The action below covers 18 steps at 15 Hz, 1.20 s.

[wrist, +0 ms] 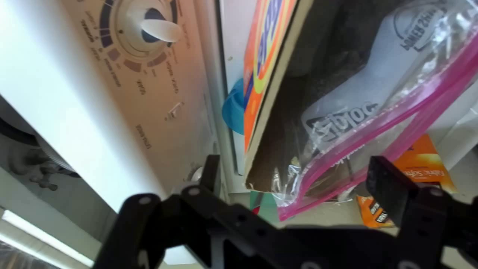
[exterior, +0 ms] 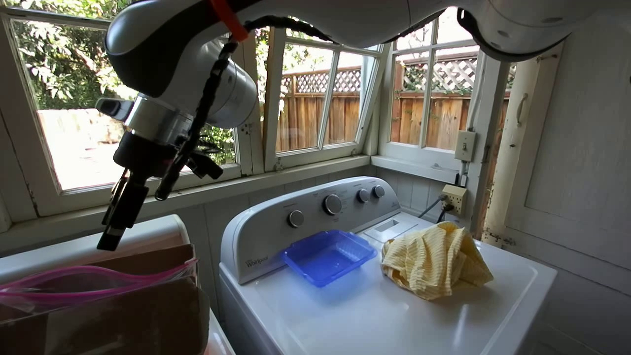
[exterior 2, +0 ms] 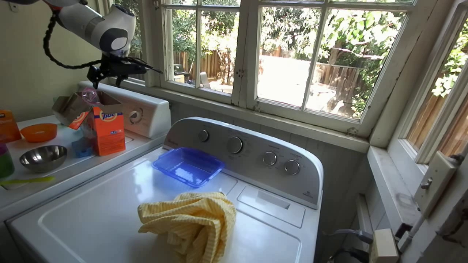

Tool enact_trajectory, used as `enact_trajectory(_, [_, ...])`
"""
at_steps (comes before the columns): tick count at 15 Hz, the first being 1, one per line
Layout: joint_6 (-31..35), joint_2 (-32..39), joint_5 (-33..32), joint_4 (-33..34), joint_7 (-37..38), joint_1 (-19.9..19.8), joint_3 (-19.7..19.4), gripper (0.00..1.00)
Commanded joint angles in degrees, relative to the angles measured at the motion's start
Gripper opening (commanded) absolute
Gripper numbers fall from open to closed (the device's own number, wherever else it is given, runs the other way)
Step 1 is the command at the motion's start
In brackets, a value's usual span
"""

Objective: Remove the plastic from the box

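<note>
The box is an orange Tide cardboard box (exterior 2: pixel 109 132) with its flaps open, on the far machine. It also shows in an exterior view (exterior: pixel 133 320) and in the wrist view (wrist: pixel 270 84). The plastic is a clear Ziploc bag with pink zip edges (wrist: pixel 358 130). It lies in the box, its open mouth reaching past the rim. It shows in both exterior views (exterior: pixel 88 272) (exterior 2: pixel 90 95). My gripper (wrist: pixel 294 173) is open and empty above the box, fingers apart and still some way above the bag. It shows in both exterior views (exterior: pixel 110 239) (exterior 2: pixel 107 84).
A blue plastic container (exterior: pixel 328 259) and a crumpled yellow cloth (exterior: pixel 436 261) lie on the near machine. An orange bowl (exterior 2: pixel 39 132), a metal bowl (exterior 2: pixel 43 159) and a small blue item (exterior 2: pixel 82 148) stand beside the box. The machine's control panel (wrist: pixel 160 93) rises close by.
</note>
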Motion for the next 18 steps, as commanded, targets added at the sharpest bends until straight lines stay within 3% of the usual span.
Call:
enact_trajectory(1, [-8.51, 2.45, 4.33, 3.89, -4.23, -1.13, 2.03, 1.00])
enact_trajectory(8, [-18.63, 1.86, 6.34, 4.58, -3.20, -0.80, -0.73, 1.00])
enact_trajectory(18, [-16.68, 3.17, 7.82, 4.30, -3.03, 0.41, -2.00, 1.00])
